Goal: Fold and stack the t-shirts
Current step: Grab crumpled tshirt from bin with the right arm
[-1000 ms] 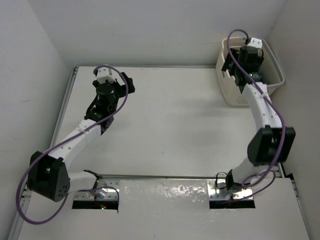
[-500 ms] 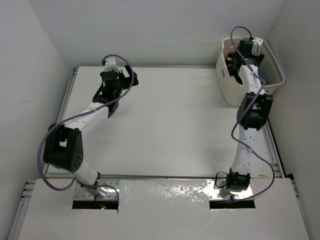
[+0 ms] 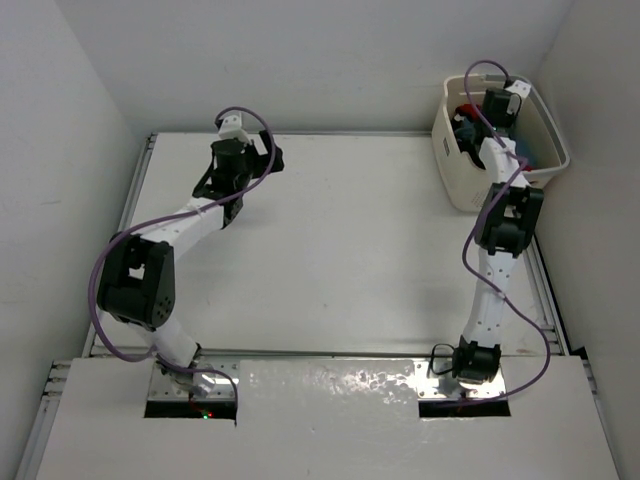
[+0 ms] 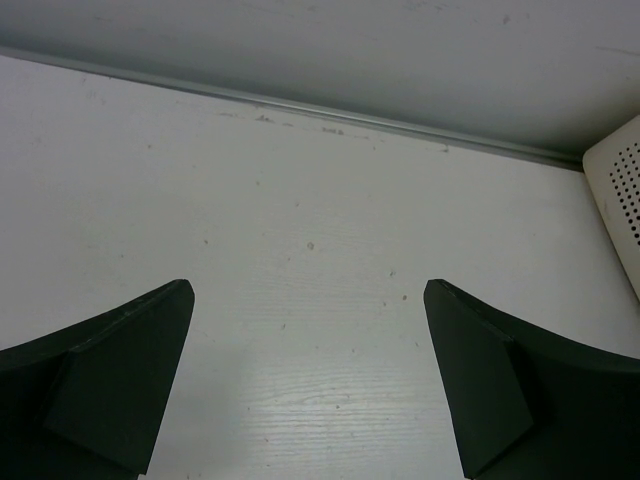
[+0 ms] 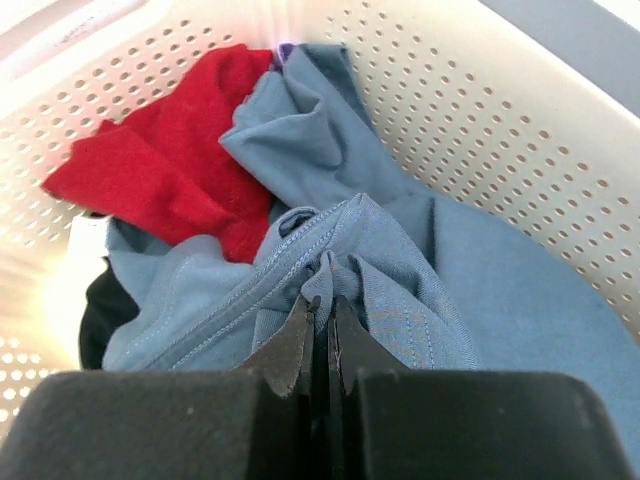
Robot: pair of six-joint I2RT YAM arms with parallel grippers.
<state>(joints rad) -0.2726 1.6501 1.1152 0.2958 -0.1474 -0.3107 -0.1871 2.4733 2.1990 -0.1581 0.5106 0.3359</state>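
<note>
T-shirts (image 5: 300, 200) all lie bunched in the cream laundry basket (image 5: 480, 120), which stands at the far right corner of the table (image 4: 300, 180). None is out on the table and none is folded. Judged stage: the very start, first shirt being taken.

Right gripper (image 5: 320, 305): down inside the basket, jaws pressed together on a raised fold of the teal-blue t-shirt (image 5: 420, 260), just beside a stitched hem. Cloth gathers up into the fingertips, so the grip looks real (how many layers are caught, cannot tell).

Basket contents, right wrist view:
- teal-blue t-shirt fills most of the basket, its bulk spreading right of and beyond the pinch
- red t-shirt (image 5: 170, 170) lies up and to the left, and its edge is tucked under the teal one
- black t-shirt (image 5: 95, 320) shows only as a patch at the left wall, underneath

Long axis of the teal shirt: unreadable, too crumpled.

Left gripper (image 4: 308, 300): jaws wide apart, nothing between them, above bare table near the far edge. It is well apart from the basket.

Key relation: the shirt is directly at and below the right jaws, so the right arm is the nearer one. The next move probably calls for a lift out over the rim toward mid-table. Risk: the red shirt drags along.
</note>
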